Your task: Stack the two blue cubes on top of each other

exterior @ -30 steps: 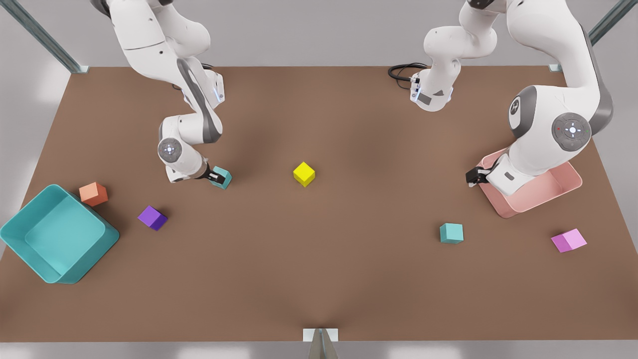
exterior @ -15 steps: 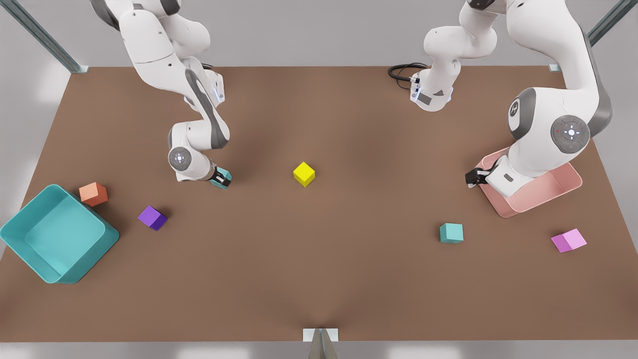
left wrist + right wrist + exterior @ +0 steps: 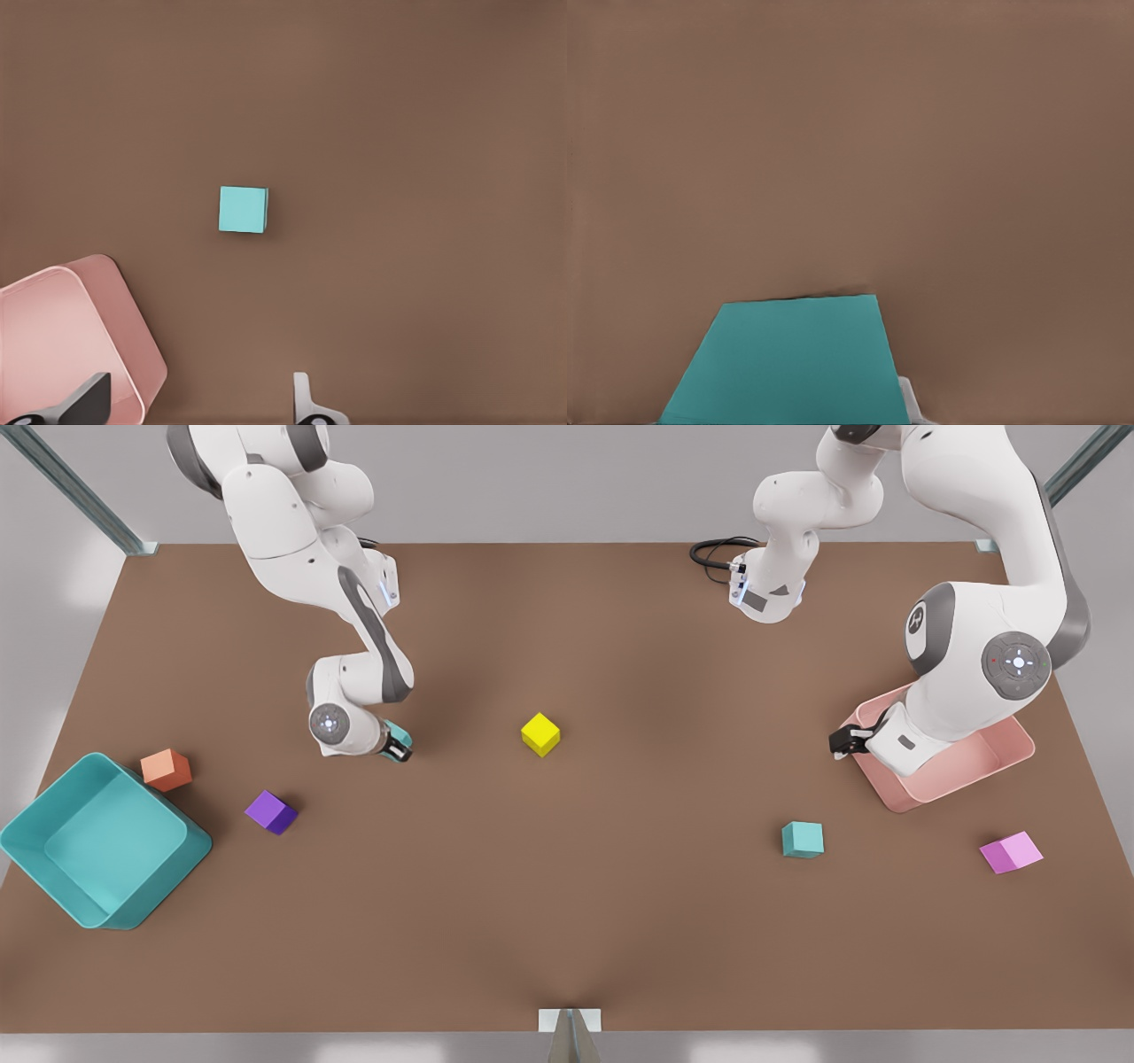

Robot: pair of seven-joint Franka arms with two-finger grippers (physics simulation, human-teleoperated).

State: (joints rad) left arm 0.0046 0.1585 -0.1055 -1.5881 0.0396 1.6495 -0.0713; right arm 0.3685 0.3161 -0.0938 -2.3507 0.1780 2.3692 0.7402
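One blue cube (image 3: pixel 400 736) is at the front view's left, between the fingers of my right gripper (image 3: pixel 396 746), which is shut on it; the wrist hides most of the cube. It looms large in the right wrist view as the same blue cube (image 3: pixel 788 363), with a pale fingertip (image 3: pixel 909 404) at its side. The other blue cube (image 3: pixel 803 839) lies alone on the table at the front view's right, also seen as the loose blue cube (image 3: pixel 243 210). My left gripper (image 3: pixel 840 741) hangs open at the pink bin's corner, apart from that cube.
A yellow cube (image 3: pixel 540 734) sits mid-table. A purple cube (image 3: pixel 270 812), an orange cube (image 3: pixel 166 770) and a large teal bin (image 3: pixel 22 841) are at the front view's left. The pink bin (image 3: pixel 974 766) and a pink cube (image 3: pixel 1011 853) are at the right.
The right arm's wrist has swung more upright over the blue cube it holds, and the cube has stayed where it was. The left arm has barely moved.
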